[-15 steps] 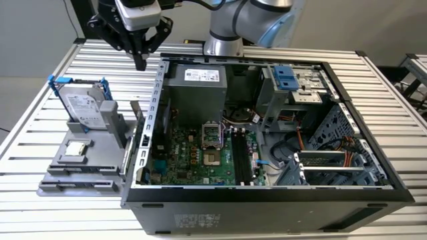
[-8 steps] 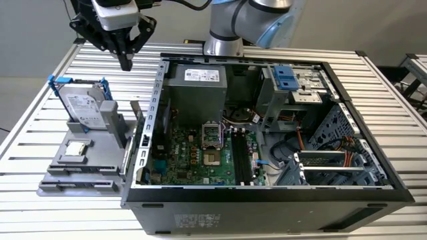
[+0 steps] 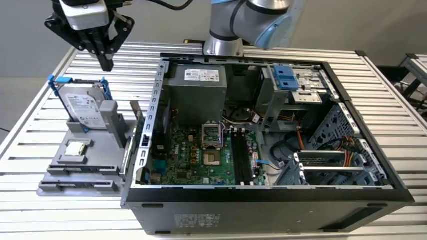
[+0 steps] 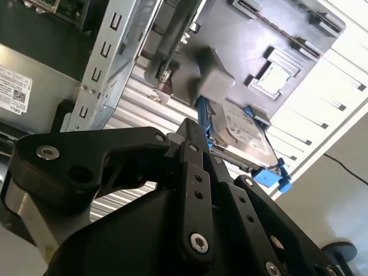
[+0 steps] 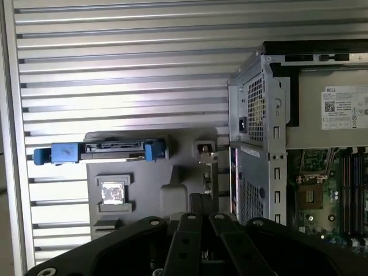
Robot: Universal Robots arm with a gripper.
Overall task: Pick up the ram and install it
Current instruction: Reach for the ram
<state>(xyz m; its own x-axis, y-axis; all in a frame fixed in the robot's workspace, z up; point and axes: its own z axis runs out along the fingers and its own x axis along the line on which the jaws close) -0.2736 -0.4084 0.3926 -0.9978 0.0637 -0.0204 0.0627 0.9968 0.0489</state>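
Observation:
The ram is a thin strip standing on edge in the grey holder, at the front end; in the first wrist view the ram is hidden behind my gripper. My gripper hangs high above the table behind the holder, well clear of the ram, with its black fingers closed together on nothing. The motherboard's long black memory slots lie inside the open case.
A silver hard drive in a blue-tabbed frame stands upright on the holder, and a small square processor chip lies in front of it. The case's metal wall rises right beside the holder. Slatted metal table lies all around.

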